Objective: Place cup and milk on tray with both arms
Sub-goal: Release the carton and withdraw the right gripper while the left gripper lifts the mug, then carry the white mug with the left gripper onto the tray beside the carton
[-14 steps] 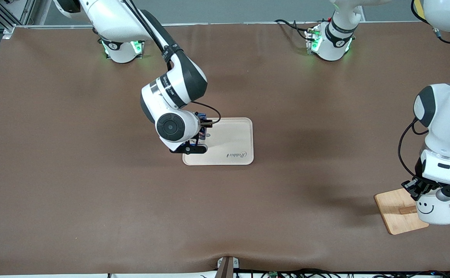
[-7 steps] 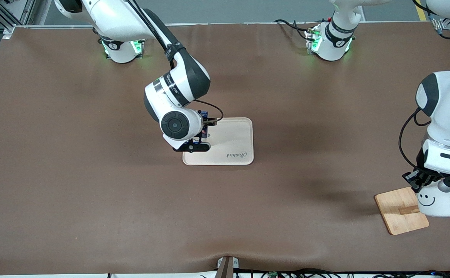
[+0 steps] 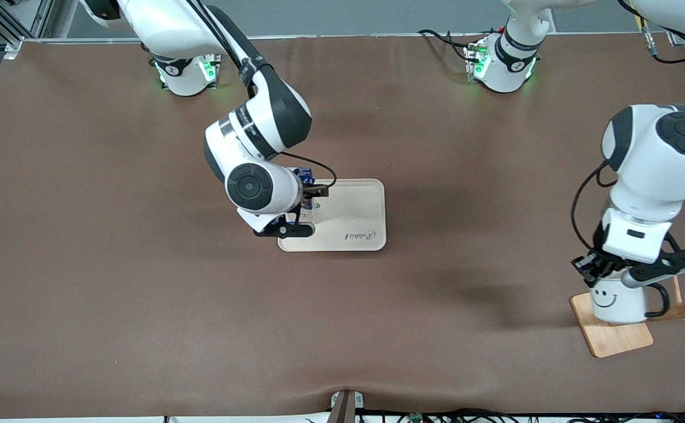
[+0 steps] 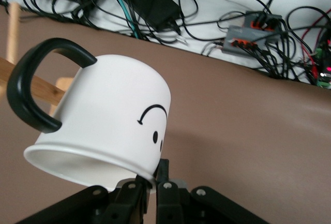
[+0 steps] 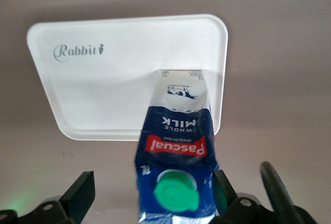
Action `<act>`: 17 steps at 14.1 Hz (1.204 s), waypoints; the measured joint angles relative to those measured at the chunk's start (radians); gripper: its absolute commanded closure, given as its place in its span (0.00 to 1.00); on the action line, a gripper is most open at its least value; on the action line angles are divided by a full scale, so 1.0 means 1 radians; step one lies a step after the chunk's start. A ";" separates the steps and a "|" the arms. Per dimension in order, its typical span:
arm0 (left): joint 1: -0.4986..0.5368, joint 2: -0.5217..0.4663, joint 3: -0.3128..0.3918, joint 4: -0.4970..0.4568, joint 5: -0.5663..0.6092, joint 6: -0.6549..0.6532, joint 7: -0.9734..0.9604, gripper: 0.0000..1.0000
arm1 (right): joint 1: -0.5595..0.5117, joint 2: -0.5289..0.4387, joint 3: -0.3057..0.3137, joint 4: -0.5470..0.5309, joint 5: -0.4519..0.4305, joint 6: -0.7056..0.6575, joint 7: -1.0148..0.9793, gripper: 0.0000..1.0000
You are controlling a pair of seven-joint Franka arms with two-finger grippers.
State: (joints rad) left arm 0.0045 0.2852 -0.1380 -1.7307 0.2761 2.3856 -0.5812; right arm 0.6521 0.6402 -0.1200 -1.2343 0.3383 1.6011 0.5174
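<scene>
Your left hand (image 3: 604, 271) is pinching the cup (image 3: 617, 298) by its rim, fully closed, and is carrying it over the wooden board (image 3: 610, 335) at the left arm's end of the tabletop (image 3: 143, 294); the tray (image 3: 354, 205) is lying well apart from it, toward the right arm's end, so that is the way your carry is heading. Your right hand (image 5: 155, 203) is standing wide open around the upright milk (image 5: 178, 151), which is resting on the tray's edge nearest that arm, leaving the bare half free for the cup.
</scene>
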 measured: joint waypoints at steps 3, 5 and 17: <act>-0.004 0.000 -0.068 0.002 -0.020 -0.027 -0.105 1.00 | -0.058 -0.002 -0.007 0.089 0.000 -0.079 0.000 0.00; -0.018 0.005 -0.114 0.006 -0.057 -0.042 -0.214 1.00 | -0.132 -0.018 -0.008 0.160 0.000 -0.133 -0.001 0.00; -0.353 0.299 -0.135 0.212 -0.146 -0.046 -1.101 1.00 | -0.395 -0.277 -0.004 0.177 -0.232 -0.349 -0.104 0.00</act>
State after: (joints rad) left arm -0.3485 0.5838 -0.2732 -1.5184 0.1303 2.3398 -1.6821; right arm 0.2576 0.3630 -0.1239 -1.0576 0.1063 1.2519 0.4131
